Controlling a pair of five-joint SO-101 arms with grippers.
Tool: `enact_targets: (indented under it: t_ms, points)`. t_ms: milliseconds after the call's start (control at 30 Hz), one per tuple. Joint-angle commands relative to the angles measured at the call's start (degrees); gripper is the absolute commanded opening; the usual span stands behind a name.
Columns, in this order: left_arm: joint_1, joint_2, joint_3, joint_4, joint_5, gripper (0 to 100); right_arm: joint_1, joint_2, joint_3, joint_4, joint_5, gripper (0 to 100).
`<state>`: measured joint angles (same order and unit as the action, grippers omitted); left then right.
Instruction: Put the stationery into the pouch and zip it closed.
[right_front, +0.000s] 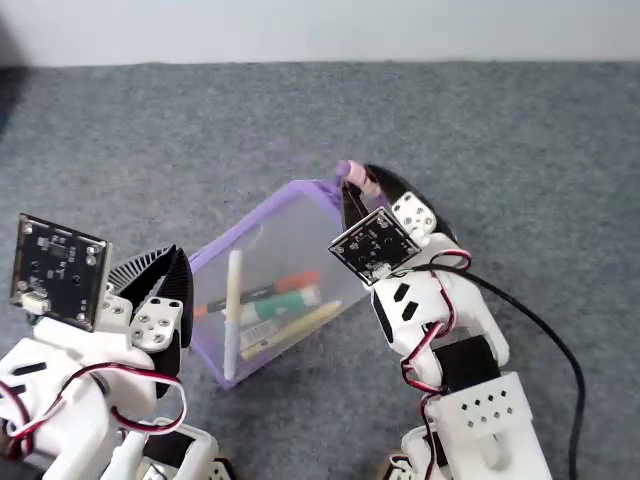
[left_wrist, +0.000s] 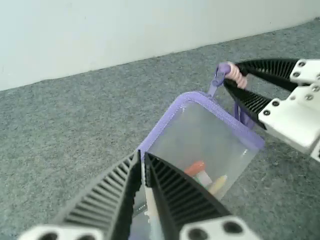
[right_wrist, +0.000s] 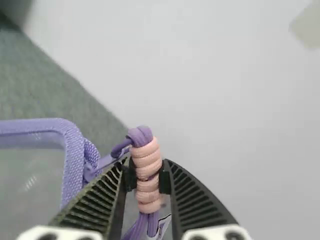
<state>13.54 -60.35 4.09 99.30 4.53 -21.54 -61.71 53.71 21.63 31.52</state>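
Observation:
A clear pouch (right_front: 275, 280) with purple trim is held up above the grey carpet, holding a white pen (right_front: 232, 310), markers (right_front: 270, 300) and a yellow pencil. My left gripper (left_wrist: 142, 165) is shut on the pouch's purple edge (left_wrist: 165, 117) at its near end. At the far corner, my right gripper (right_wrist: 145, 182) is shut on the zipper pull's pink beaded cord (right_wrist: 146, 170). The same right gripper (right_front: 352, 190) shows in the high view at the pouch's far corner, and the zipper pull (left_wrist: 227, 72) appears in the left wrist view between the other arm's fingers (left_wrist: 265, 67).
Grey carpet (right_front: 150, 140) spreads all around the pouch, with a pale wall (right_front: 320, 30) at the back. A black cable (right_front: 545, 340) trails beside the right arm.

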Motion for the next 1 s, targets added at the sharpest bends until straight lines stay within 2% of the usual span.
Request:
enact_targets:
  t_ms: [0, 133, 600, 733, 967]
  points:
    - [-0.35, 0.26, -1.63, -1.41, 0.7, 14, -2.68, -0.66, -8.0, -1.71, 0.35, 0.8]
    - [-0.35, 0.35, -1.45, -1.41, 4.04, 26, -6.46, -0.57, -12.04, -1.71, 0.53, 0.8]
    - [-0.35, 0.35, 4.62, -9.49, 3.87, 26, -16.92, -1.01, -15.3, -1.1, 5.8, 0.8]
    - [-0.44, 0.35, 5.85, -9.49, 0.53, 26, -18.42, -1.19, -15.3, -1.1, 5.8, 0.8]
    - [-7.21, 0.35, 7.08, -9.49, -7.3, 26, -19.47, -2.77, -15.3, -0.31, 5.71, 0.8]
